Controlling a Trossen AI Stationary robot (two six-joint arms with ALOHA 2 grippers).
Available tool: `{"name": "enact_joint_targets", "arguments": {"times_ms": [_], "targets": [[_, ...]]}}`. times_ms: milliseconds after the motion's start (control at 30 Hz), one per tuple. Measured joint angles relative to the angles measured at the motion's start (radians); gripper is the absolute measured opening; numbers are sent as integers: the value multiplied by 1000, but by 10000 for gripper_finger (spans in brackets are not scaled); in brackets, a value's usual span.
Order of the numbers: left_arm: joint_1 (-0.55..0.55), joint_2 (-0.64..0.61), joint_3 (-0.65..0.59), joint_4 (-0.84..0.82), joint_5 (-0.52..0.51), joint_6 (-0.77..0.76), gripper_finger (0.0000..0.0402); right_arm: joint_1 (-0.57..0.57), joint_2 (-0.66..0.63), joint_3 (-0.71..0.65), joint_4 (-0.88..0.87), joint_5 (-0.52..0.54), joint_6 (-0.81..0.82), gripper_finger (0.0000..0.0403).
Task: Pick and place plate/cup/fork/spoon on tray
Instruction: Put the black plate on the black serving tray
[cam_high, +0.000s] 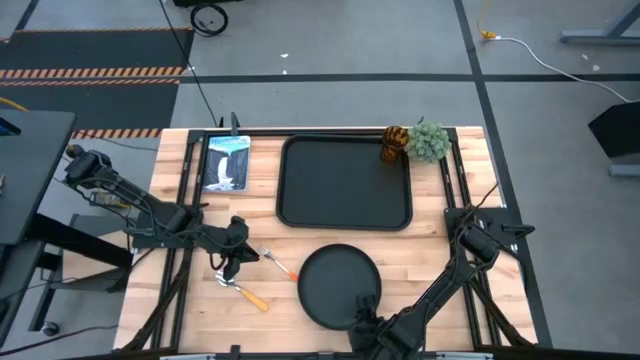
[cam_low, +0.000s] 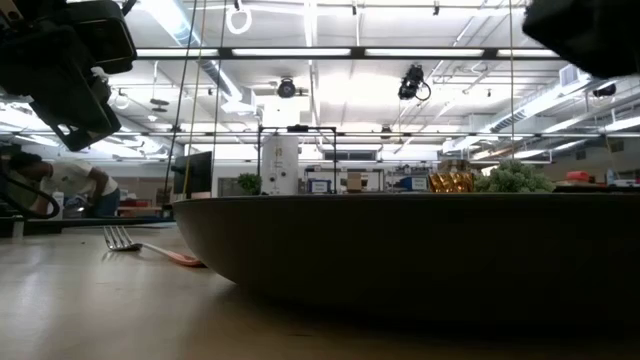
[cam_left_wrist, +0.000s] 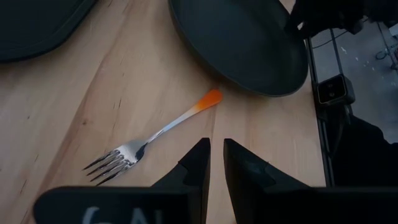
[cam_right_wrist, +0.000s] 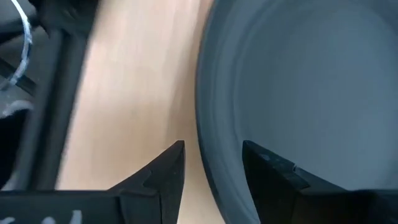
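The right gripper (cam_right_wrist: 211, 165) sits at the near edge of the plate (cam_high: 339, 287), its fingers spread with the plate's rim passing between them; whether they touch the rim cannot be told. The plate is round, matte black, with a low rim, lying flat on the table (cam_high: 470, 190). Beyond the plate from this gripper lies the tray (cam_high: 344, 183), a large black rectangle with rounded corners, its long axis running across the table. At the tray's far right corner stands the cup (cam_high: 395, 143), amber and translucent, upright, just beside a fuzzy green plant (cam_high: 429, 141).

The left gripper (cam_left_wrist: 214, 163) hangs over the table to the plate's left, its fingers close together with a narrow gap, holding nothing. Just ahead of it lies the fork (cam_left_wrist: 152, 135), silver tines and orange handle, its long axis slanting, handle tip toward the plate. The spoon (cam_high: 243, 291) lies near it, orange handle slanting likewise. A blue-white picture panel (cam_high: 227, 162) lies left of the tray.

One plate, one tray, one cup, one fork, one spoon.
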Motion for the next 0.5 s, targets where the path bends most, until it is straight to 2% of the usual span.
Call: {"name": "enact_joint_targets", "arguments": {"times_ms": [133,500], "targets": [[0,0,0,0,0,-1,52,0,0,-30,4,-10,11,151],[0,0,0,0,0,-1,52,0,0,-32,1,-28,2,51]]}}
